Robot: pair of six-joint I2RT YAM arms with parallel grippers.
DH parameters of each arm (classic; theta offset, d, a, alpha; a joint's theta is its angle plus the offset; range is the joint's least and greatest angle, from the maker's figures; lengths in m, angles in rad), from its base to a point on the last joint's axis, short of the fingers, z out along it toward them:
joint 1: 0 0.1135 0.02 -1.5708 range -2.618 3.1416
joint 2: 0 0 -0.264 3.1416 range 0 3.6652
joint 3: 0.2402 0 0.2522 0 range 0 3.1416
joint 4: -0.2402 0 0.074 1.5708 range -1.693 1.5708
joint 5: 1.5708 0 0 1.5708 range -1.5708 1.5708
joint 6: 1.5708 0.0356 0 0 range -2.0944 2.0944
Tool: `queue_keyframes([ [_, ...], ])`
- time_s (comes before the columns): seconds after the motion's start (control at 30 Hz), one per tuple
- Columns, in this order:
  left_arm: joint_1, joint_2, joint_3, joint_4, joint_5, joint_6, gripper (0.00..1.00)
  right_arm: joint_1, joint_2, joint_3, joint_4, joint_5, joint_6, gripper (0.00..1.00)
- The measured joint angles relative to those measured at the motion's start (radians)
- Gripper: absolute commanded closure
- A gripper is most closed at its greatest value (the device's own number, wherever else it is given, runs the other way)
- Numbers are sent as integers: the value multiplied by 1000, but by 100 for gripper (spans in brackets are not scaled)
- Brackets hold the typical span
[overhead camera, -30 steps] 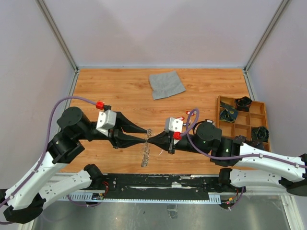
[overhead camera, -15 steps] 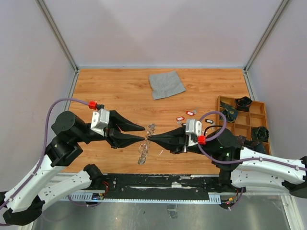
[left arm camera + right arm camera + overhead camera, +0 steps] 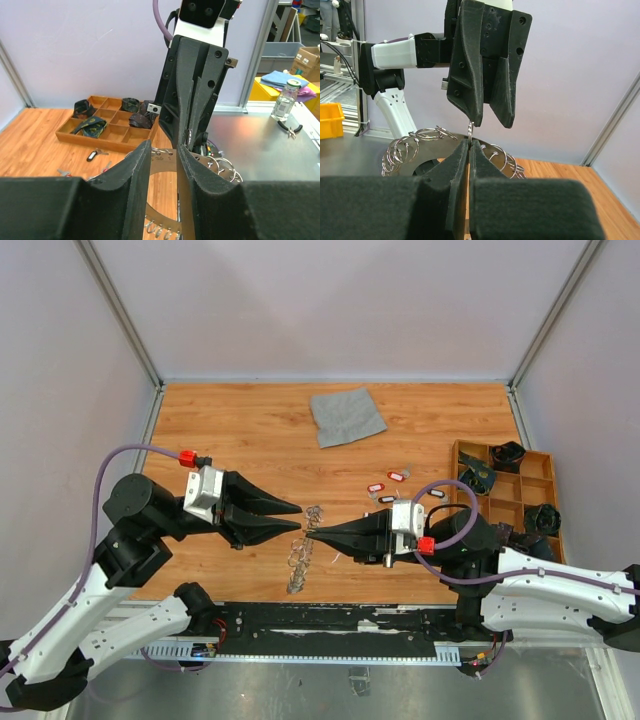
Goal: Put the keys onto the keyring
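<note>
Nearby, close to the desk's front edge: spiky silvery keyring, one thin wire loop pinched in the clenched right tool. Opposite, left tool, black tapered fingers parted (tips nearly meeting the right's). Farther, tiny tagged keys flat on woodgrain; beyond, rumpled grey cloth.

Bright, even light with soft shadows (wrist foregrounds slightly blurred).
</note>
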Motion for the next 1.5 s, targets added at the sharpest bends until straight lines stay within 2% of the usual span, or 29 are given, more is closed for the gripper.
queue_keyframes([
  [0.83,0,8,-23,23,39,-2,66,1,-9,0,11,68,-23,100],
  [1.5,-1,15,-32,30,44,-2,77,1,20,12,-31,72,-24,100],
])
